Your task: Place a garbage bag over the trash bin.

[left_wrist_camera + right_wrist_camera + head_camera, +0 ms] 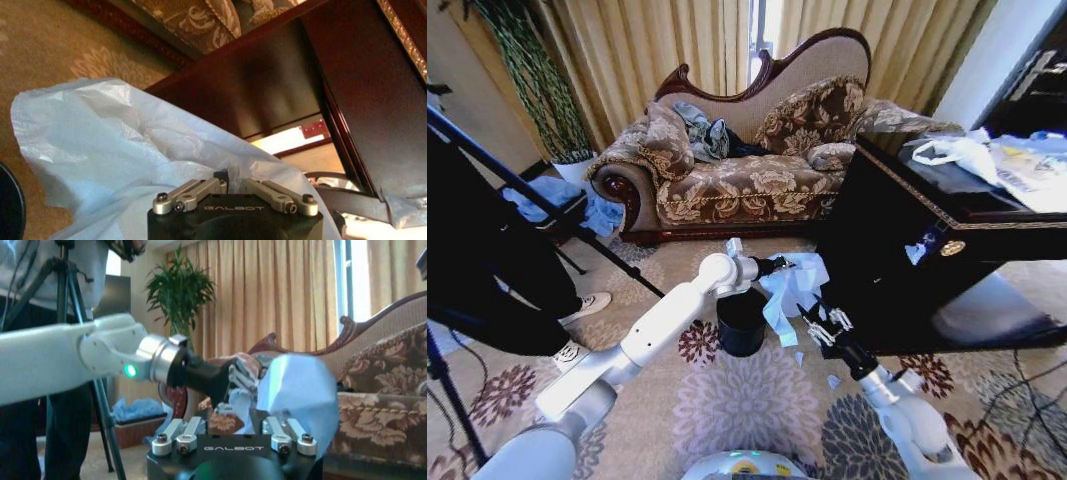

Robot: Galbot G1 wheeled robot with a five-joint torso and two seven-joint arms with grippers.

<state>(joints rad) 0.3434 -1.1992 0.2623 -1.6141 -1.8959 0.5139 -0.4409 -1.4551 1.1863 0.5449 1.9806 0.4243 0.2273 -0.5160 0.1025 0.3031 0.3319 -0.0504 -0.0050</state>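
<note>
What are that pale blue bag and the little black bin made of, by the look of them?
The garbage bag, held by the left gripper, looks like thin plastic film: translucent, crinkled and faintly glossy, hanging in soft folds. The trash bin looks like smooth, matte black plastic with plain sides, though painted metal can't be ruled out.

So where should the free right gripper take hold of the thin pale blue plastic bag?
Probably the loose lower edge of the pale blue garbage bag, coming from the robot's right. The left gripper pinches its top, so the film hangs slack beside the round black trash bin, facing the right gripper.
</note>
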